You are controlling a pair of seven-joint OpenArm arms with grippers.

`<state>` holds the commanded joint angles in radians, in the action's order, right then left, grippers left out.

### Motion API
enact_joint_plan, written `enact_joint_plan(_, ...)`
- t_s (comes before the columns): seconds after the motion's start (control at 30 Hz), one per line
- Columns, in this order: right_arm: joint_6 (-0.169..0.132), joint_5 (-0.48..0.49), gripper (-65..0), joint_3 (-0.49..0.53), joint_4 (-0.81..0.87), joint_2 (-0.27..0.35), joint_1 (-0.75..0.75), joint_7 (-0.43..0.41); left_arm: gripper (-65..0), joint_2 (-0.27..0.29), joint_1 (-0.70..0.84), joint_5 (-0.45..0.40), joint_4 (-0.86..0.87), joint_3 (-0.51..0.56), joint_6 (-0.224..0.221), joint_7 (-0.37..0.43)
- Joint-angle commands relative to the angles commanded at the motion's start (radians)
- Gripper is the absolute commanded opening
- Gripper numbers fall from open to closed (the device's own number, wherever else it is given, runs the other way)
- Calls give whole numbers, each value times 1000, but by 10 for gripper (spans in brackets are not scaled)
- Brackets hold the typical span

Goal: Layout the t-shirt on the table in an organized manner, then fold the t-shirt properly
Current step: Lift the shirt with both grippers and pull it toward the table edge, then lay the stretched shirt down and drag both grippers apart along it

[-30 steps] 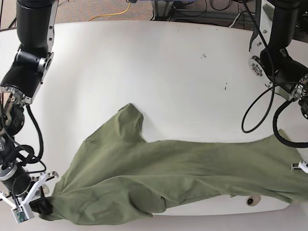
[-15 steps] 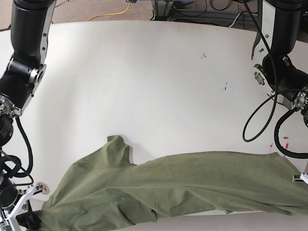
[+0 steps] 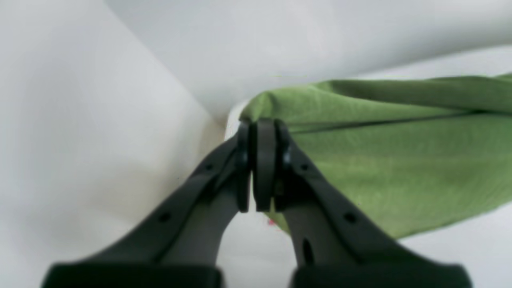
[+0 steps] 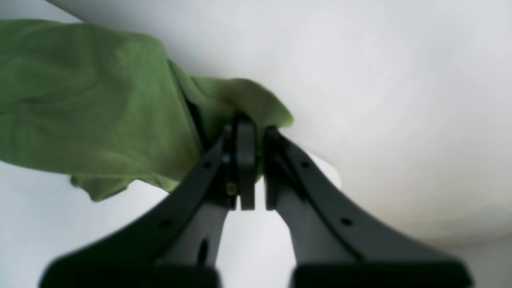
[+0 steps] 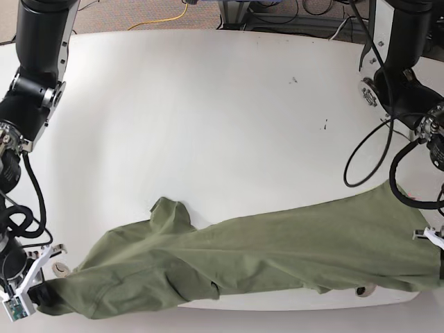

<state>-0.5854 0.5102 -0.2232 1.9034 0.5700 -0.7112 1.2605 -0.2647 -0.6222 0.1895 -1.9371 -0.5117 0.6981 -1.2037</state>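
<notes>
The olive-green t-shirt point(image 5: 243, 250) is stretched in a long wrinkled band along the near edge of the white table point(image 5: 208, 118), with one sleeve point(image 5: 168, 211) bunched up toward the left. In the base view my right gripper point(image 5: 40, 297) pinches the shirt's left end at the near left corner. My left gripper point(image 5: 438, 263) holds the shirt's right end at the frame's edge. The right wrist view has the right gripper point(image 4: 250, 130) shut on a bunched fold of t-shirt point(image 4: 80, 100). In the left wrist view the left gripper point(image 3: 260, 128) is shut on a t-shirt point(image 3: 380, 160) edge.
Two round grommets point(image 5: 59, 269) point(image 5: 362, 290) sit near the table's front edge, one at each side. Black cable loops point(image 5: 368, 163) hang from the arm on the right. Small dark marks point(image 5: 324, 125) dot the tabletop. Floor and cables lie beyond the far edge.
Both grippers pulled the shirt toward the near edge and the sleeve slid down the table. In the last half second the shirt's right end shifted back up and away from the edge.
</notes>
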Motion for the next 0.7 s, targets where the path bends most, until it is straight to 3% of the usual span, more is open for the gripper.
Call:
enact_joint_plan(0.2,0,5,-650,-68,66,5,103,20,-650,-3,92,107,-6,-2,0,0)
enact_joint_plan(0.3,0,60,-650,-89,71,9,135,25,-650,-6,138,152,-9,-3,0,0)
enact_joint_plan(0.57,8,98,-650,-120,41,0,186,26,-650,-18,175,155,-5,-8,0,5)
enact_joint_plan(0.7,8,97,-650,-117,-48,-55,163,17,-650,-15,167,153,20,-5,0,6)
